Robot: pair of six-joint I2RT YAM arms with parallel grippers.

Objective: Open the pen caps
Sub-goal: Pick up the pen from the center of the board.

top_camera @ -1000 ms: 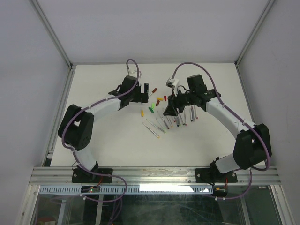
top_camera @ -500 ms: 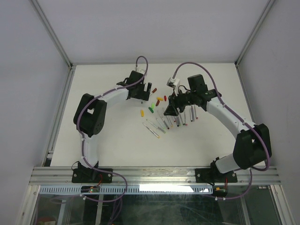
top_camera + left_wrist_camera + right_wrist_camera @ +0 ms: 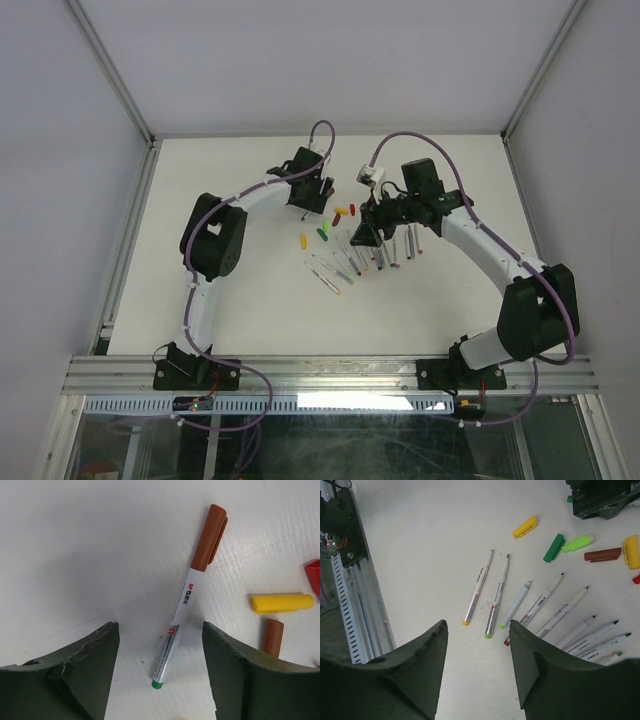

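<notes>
Straddling brown-capped pen (image 3: 184, 602), left gripper (image 3: 158, 630) jaws apart, red cap (image 3: 314, 576) cropped

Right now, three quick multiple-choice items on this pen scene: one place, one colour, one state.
1. The brown-capped pen lies: A) flat between the fingers of the left gripper; B) lifted, clamped; C) outside both fingers.
2. Its end plug is: A) red; B) green; C) blue.
3. Its brown cap is: A) on the barrel; B) lying loose; C) snapped.
1 A: a finger stands on either side, not touching it. 2 B: green shows at the bare end. 3 A: cap and barrel join unbroken.
</notes>
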